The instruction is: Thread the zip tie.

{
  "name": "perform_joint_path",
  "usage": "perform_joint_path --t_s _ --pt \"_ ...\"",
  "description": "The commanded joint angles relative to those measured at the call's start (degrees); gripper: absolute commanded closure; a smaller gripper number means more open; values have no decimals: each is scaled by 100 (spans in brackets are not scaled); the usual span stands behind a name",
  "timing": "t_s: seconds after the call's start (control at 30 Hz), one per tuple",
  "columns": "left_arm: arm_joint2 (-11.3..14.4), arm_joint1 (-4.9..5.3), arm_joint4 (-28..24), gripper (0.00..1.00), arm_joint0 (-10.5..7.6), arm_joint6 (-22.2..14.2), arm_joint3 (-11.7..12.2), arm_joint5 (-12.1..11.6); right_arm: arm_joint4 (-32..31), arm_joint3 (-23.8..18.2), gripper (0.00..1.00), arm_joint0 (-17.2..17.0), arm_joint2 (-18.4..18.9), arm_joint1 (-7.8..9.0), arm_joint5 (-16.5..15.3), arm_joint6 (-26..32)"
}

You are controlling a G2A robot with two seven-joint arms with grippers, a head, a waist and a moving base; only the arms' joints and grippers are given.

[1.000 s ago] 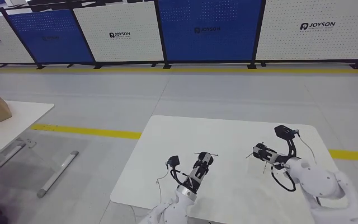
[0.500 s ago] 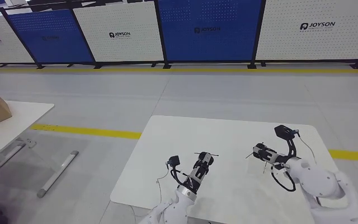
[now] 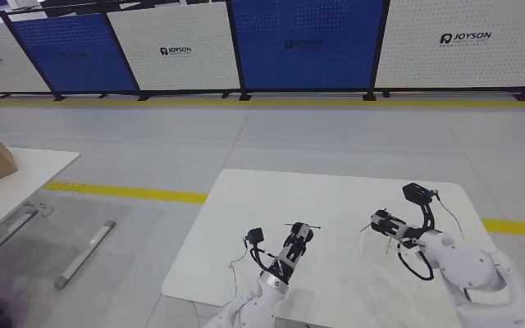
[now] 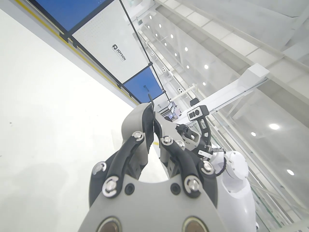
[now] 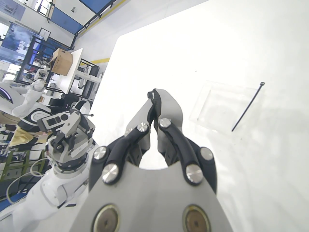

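Note:
My left gripper [image 3: 300, 231] is above the near middle of the white table [image 3: 344, 193], shut on a thin black zip tie [image 3: 303, 225] that lies crosswise at its tips. In the left wrist view the zip tie [image 4: 150, 98] pokes out past the closed left gripper [image 4: 152, 108]. To its right, my right gripper [image 3: 376, 221] is shut too, with a thin black zip tie [image 3: 365, 228] sticking out toward the left arm. The right wrist view shows a short black bit [image 5: 150, 94] at the tips of the closed right gripper [image 5: 153, 98]. The two grippers are apart.
Another black zip tie [image 5: 248, 107] lies flat on the table, partly over a clear plastic sheet [image 5: 217, 105] near the right arm. The table's near edge [image 3: 189, 295] is close to the left arm. A second table [image 3: 33, 168] stands far left.

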Motion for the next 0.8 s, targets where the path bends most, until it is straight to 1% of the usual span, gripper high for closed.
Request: perform_joint_path --t_s 0.0,0.23,0.27,0.37,0.43,0.5,0.57,0.63,0.7,0.77 --pt "0 0 0 100 0 0 0 0 0 0 100 0 0 0 0 0" --pt "0 0 0 100 0 0 0 0 0 0 100 0 0 0 0 0" --pt "0 0 0 100 0 0 0 0 58 11 100 -49 3 -7 -23 -119" --pt "0 0 0 100 0 0 0 0 219 -27 100 -194 -2 -46 -42 -754" --pt "0 0 0 100 0 0 0 0 204 -114 100 -252 -66 -78 -48 -1200" --pt "0 0 0 100 0 0 0 0 241 -216 100 -321 -173 -117 -40 -1588" --pt "0 0 0 100 0 0 0 0 19 -323 100 -386 -368 -158 -31 -2071" --pt "0 0 0 100 0 0 0 0 -151 -320 100 -398 -591 -209 34 -2450" --pt "0 0 0 100 0 0 0 0 -155 -268 100 -360 -791 -257 86 -2582" --pt "0 0 0 100 0 0 0 0 -155 -268 100 -360 -791 -257 86 -2582"
